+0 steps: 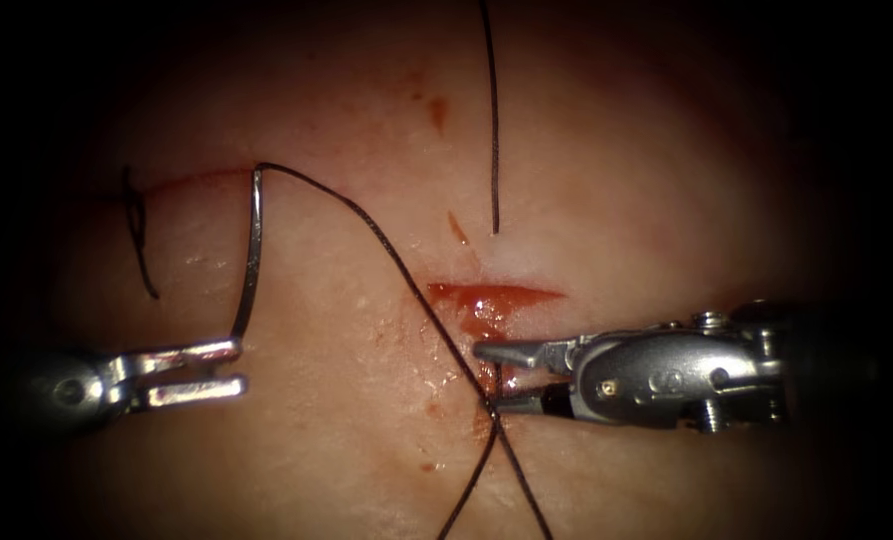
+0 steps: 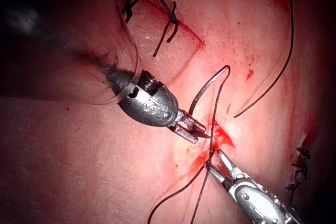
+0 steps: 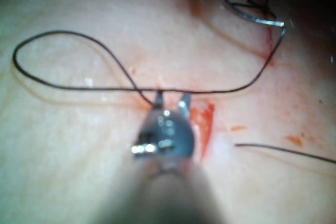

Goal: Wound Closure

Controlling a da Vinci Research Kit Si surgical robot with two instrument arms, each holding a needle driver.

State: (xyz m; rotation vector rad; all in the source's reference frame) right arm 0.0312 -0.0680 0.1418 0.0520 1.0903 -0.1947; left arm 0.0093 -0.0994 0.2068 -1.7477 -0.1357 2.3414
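The left tool [image 1: 198, 370], jaws spread, carries the needle [image 1: 251, 255] upright left of the cut [image 1: 491, 297], while the right tool [image 1: 494, 378], jaws spread, straddles the thread [image 1: 386, 250] just below the cut

Illumination in the endoscope view is a single pool of light centred on the frame, brightest a little right of centre and in the lower middle. It falls on the tissue [image 1: 666, 200], the one surface that forms the backdrop. Brightness drops off unevenly. The upper left, upper right and both side margins of the frame are black, and the far left and right edges give no detail at all. Small wet glints show on the lit surface at lower centre. In the left wrist view the same surface is strongly lit in places and runs into deep shadow elsewhere. In the right wrist view it is evenly and palely lit.
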